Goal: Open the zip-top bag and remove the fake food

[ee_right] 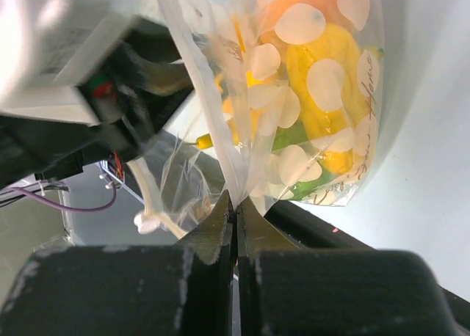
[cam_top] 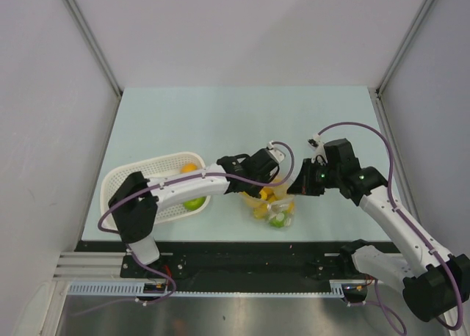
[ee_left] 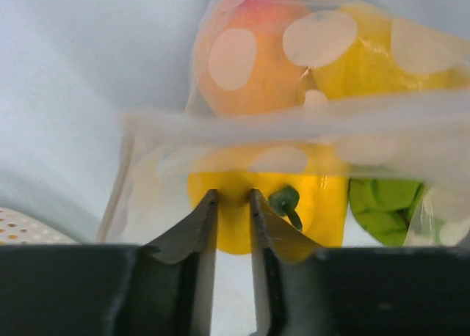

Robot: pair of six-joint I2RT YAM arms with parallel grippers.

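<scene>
**Both grippers at the mouth of the fruit bag**

The zip-top bag [cam_top: 273,204] lies on the table [cam_top: 220,116] near its front edge, between the two grippers and just right of the basket [cam_top: 125,176]. The bag is clear with white dots. The fake food [cam_top: 277,220] is inside it: an orange piece, yellow pieces and green ones, crowded together.

The white basket with holes sits at the front left. It holds an orange fruit [cam_top: 189,167] and a green fruit [cam_top: 194,202], partly under the left arm.

The right gripper [ee_right: 236,204] has its fingers pressed together on a fold of the bag's film, and the plastic hangs down from between the tips. The left gripper [ee_left: 233,196] has its fingers a narrow gap apart, right at the bag's rim. Whether they have caught the film, I cannot tell.

The back half of the table is bare. Grey walls close it in on the left, right and back. The bag sits close to the black rail along the front.
</scene>
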